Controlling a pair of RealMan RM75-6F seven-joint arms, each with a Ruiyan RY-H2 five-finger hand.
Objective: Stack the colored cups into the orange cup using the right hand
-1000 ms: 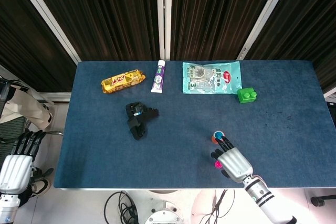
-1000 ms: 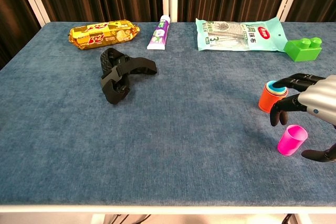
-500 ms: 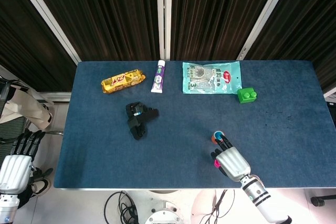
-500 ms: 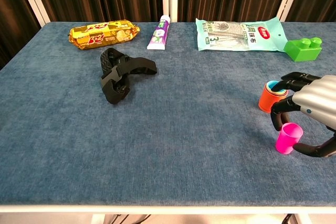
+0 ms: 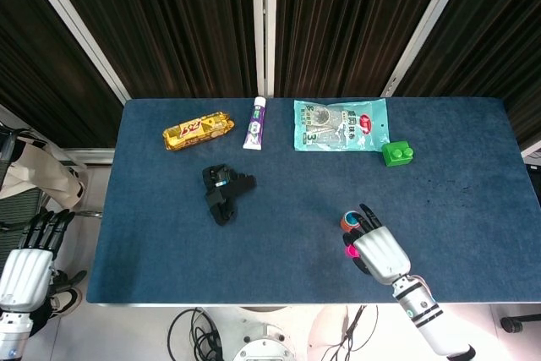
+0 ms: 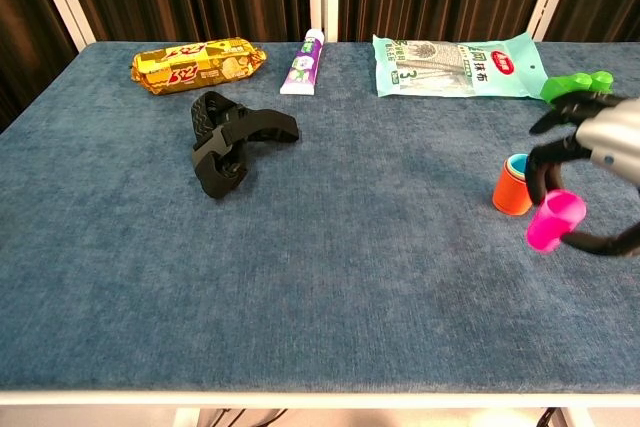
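Presently catalogued, item by item:
Right hand [image 6: 590, 162]: holds the pink cup [image 6: 554, 222] pinched between thumb and fingers, the cup tilted and raised off the table; in the head view the hand [image 5: 378, 249] covers most of the cup.
Pink cup: just beside the orange cup, toward the near edge and slightly to its right, not touching it as far as the chest view shows.
Orange cup [image 6: 512, 188]: upright on the blue tabletop [image 6: 340, 277], right of centre, with a light-blue cup rim [image 6: 518, 162] nested inside; the head view shows it [image 5: 348, 222] at the hand's fingertips.
Left hand [image 5: 27, 270]: hangs off the table's left edge, fingers apart, holding nothing.
Black folded tool [image 6: 228, 139]: lying left of centre; exact kind cannot be told.
Yellow biscuit packet [image 6: 198, 64]: far left edge of the table.
Purple-and-white tube [image 6: 304, 63]: far edge, centre.
Teal pack of cleaning cloths: far edge, right of the tube.
Green toy brick [image 6: 575, 87]: far right, partly behind the right hand's fingers in the chest view.
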